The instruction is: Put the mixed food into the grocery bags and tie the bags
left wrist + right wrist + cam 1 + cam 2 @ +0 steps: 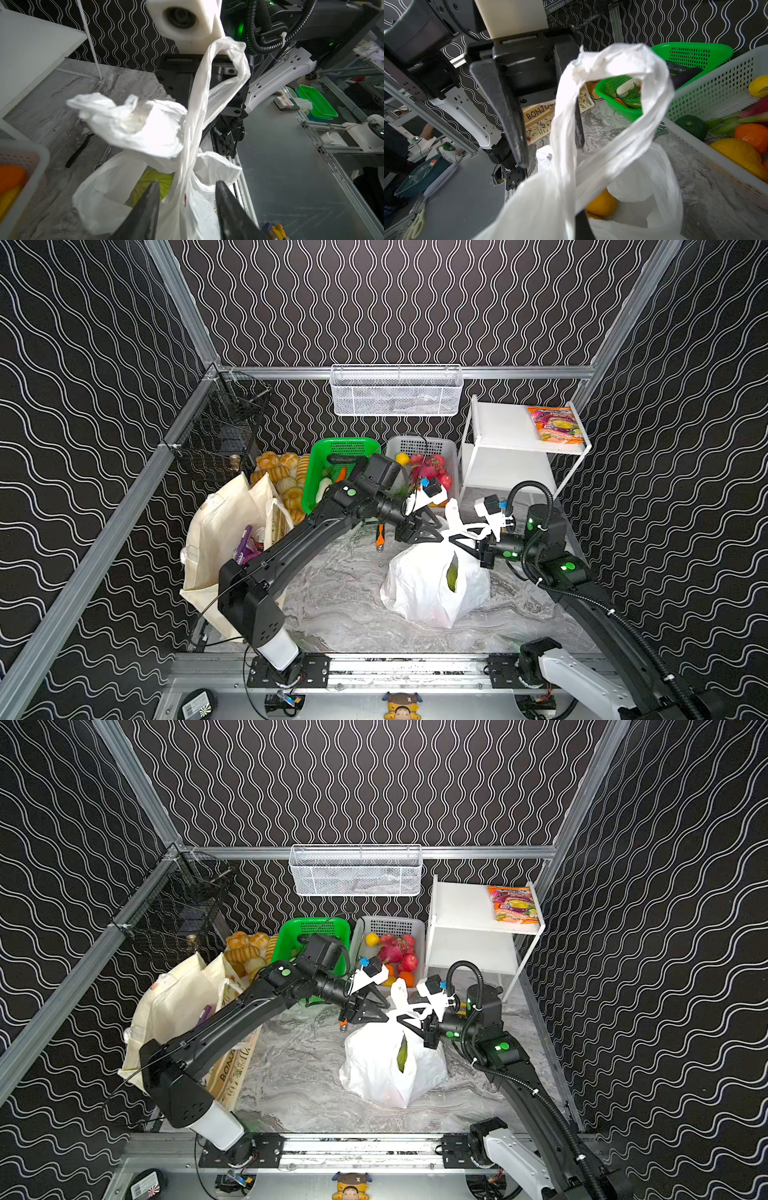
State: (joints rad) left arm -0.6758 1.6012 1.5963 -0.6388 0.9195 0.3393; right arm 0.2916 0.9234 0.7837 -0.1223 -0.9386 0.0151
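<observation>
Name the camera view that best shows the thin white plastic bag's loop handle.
The right wrist view: the white loop handle stands open and whole. The left wrist view shows the handle twisted narrow, running between the left hand's spread fingers. In both top views it is just a small white strip.

plastic bag (419, 593): thin white plastic, crinkly, a bit shiny
tote bag (216, 531): soft cream cloth, not shiny
table (332, 593): smooth grey stone look
green basket (345, 445): hard plastic with holes

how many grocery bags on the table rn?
2: a cream canvas tote standing at far left, and a thin white plastic carrier bag right of centre. No others visible; none looks hidden.
</observation>
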